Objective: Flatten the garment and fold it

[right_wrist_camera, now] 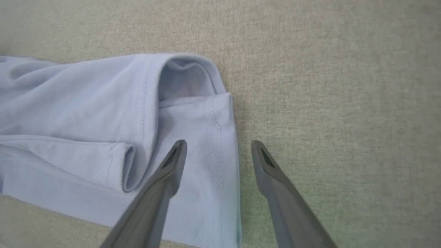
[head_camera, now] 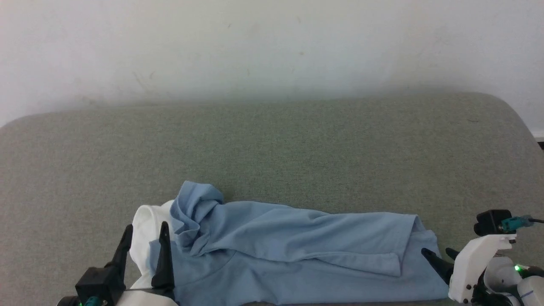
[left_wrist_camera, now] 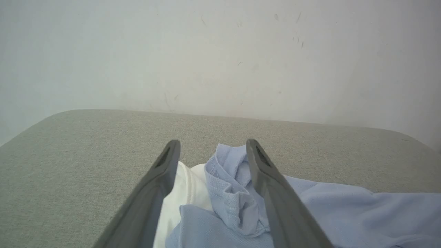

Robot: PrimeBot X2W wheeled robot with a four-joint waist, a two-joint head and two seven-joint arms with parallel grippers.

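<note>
- One garment (head_camera: 297,250) (light blue, white at left) is lying bunched at the bench's (head_camera: 272,144) near edge.
- Two grippers' jaws are standing open: left gripper (head_camera: 145,226) at its left end, right gripper (head_camera: 435,251) at its right hem.

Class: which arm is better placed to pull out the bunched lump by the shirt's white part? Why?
Probably left: the left gripper, open, frames the garment at its lump; the right gripper sits at the far hem.
</note>
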